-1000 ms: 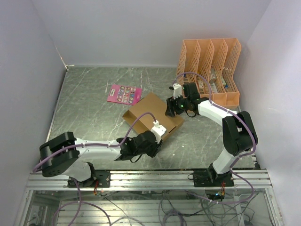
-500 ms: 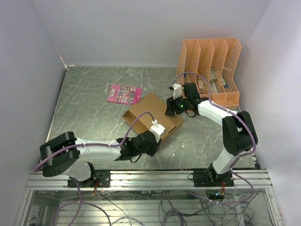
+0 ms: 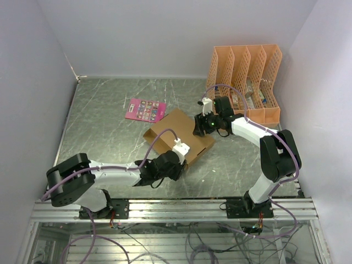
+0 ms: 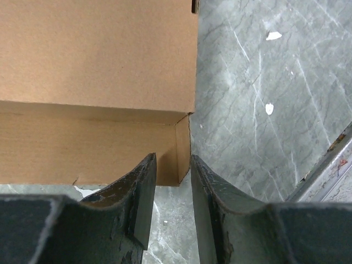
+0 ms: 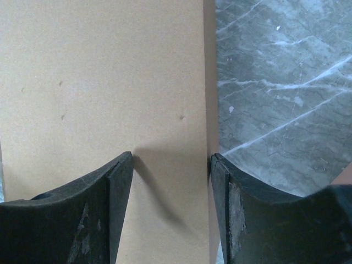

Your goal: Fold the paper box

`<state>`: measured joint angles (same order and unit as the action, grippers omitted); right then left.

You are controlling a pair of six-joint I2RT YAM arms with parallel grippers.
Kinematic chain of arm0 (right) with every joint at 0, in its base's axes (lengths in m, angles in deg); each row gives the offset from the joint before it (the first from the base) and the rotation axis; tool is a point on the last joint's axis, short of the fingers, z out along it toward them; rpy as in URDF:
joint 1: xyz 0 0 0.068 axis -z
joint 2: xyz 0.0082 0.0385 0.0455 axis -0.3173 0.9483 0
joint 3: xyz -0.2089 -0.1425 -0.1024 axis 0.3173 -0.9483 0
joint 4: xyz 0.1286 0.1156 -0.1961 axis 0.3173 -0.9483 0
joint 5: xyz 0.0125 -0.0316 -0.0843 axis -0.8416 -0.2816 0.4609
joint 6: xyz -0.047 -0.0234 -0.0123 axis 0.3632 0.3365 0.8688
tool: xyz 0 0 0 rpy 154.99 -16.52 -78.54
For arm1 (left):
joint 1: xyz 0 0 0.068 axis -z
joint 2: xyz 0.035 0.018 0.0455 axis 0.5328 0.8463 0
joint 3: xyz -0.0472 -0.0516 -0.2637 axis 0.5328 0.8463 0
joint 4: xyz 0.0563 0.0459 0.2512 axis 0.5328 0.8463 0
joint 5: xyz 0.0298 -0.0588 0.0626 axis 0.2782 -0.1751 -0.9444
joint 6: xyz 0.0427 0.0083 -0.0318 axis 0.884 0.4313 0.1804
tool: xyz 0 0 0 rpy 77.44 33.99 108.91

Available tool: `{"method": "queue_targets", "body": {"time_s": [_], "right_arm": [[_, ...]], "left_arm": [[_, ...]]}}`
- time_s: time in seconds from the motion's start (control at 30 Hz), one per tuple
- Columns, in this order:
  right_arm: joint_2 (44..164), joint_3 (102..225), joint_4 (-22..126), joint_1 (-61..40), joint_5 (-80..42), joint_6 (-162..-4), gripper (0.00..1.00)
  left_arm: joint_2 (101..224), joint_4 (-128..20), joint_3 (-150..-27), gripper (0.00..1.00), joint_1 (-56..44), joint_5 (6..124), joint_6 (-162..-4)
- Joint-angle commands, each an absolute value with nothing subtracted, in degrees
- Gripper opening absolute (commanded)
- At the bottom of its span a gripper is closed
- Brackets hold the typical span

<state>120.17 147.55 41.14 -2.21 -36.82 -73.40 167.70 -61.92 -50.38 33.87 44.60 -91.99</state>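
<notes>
Currently, the left gripper [image 4: 172, 165] is shifted slightly leftward at the near right corner of the paper box [image 3: 170, 129]; no fold is advanced.

Against the view of a second ago, only the left arm is displaced. The paper box is not moved and is found mid-table [image 3: 110, 137], between the two arms, as a shallow shape still open along its near left side. The left jaws are set to a narrow gap, and the box corner is lined up with that gap; whether it is clamped cannot be told. The right gripper [image 5: 171, 159] is unchanged: its jaws are spread wide over the top panel [image 5: 110, 82] at the far right edge, and nothing is clamped. The shift is judged to be a re-seating for corner work.
</notes>
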Motion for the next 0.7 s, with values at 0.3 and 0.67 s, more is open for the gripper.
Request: {"method": "queue_targets", "body": {"time_s": [0.3,0.67], "right_arm": [[121.9,147.7,38.9,-3.2,-37.6,-73.6,0.57],[121.6,146.6,39.3,-5.0,-37.1,-73.6,0.46]], "left_arm": [[173.1,-66.1,-51.8,0.15,33.1,47.2,-91.7],[173.3,-60.8,-58.0,0.07,31.7,48.4,-90.4]]}}
